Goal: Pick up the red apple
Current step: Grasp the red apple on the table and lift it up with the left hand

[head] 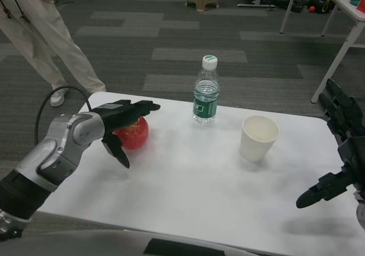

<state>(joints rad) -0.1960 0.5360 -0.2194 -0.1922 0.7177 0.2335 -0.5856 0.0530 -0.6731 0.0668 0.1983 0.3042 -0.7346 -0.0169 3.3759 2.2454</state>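
The red apple (134,133) lies on the white table (194,182) at its left side. My left hand (121,122) is right at the apple, with fingers stretched over its top and the thumb hanging down in front of it. Whether the hand grips the apple or only touches it cannot be told. The apple's left side is hidden behind the hand. My right hand (337,147) hovers at the table's right edge, far from the apple, fingers spread and holding nothing.
A water bottle (206,90) with a green label stands upright at the table's far middle. A white paper cup (258,137) stands to its right. A person in light trousers (40,39) stands on the floor beyond the table's left corner.
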